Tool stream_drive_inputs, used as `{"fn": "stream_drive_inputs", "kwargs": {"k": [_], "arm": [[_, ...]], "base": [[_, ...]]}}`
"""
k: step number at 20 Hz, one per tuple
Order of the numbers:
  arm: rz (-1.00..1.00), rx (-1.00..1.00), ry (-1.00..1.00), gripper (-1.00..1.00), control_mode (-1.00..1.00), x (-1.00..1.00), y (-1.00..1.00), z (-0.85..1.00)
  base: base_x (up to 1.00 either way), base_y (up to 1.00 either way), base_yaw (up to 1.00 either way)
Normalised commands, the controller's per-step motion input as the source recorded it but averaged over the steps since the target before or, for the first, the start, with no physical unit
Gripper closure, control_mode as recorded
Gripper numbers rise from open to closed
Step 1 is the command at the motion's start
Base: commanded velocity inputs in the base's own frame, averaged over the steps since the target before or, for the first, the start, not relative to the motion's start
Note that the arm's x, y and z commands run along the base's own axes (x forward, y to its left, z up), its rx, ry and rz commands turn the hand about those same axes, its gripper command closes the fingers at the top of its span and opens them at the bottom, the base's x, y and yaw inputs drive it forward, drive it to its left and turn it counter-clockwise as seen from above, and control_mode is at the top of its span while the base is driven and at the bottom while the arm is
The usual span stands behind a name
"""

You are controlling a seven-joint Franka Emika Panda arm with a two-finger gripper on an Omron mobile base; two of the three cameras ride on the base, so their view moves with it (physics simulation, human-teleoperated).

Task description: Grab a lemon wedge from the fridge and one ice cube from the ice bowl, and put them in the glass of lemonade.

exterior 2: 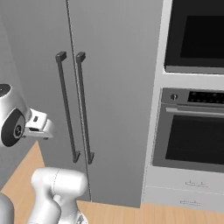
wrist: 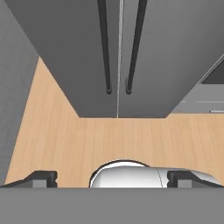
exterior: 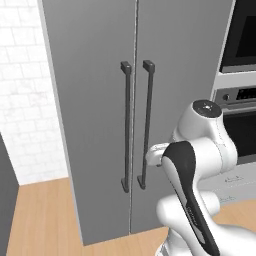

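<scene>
Two long dark handles [exterior: 135, 126] hang side by side on the shut fridge [exterior: 95, 100], the oven [exterior 2: 194, 87] (fuller in the right base view) touching its right edge, bare wood floor [wrist: 118, 140] before it under the wide-open, empty gripper [wrist: 111, 178].

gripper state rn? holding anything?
Gripper: open, fingers spread wide, nothing held; it faces the closed fridge.

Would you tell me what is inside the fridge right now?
Nothing inside can be seen: both doors of the fridge are shut, with the two dark handles side by side at the seam. The open gripper is away from them.
</scene>
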Motion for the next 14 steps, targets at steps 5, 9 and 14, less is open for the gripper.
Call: {"fn": "stream_drive_inputs", "kwargs": {"k": [5,9,14], "arm": [[0.0,0.0,0.0,-1.0,1.0,0.0,0.0,0.0],[0.0,0.0,0.0,-1.0,1.0,0.0,0.0,0.0],[0.0,0.0,0.0,-1.0,1.0,0.0,0.0,0.0]], "base": [[-0.16,-0.23,0.01],[-0.42,-0.28,0.0],[-0.23,-0.19,0.0]]}}
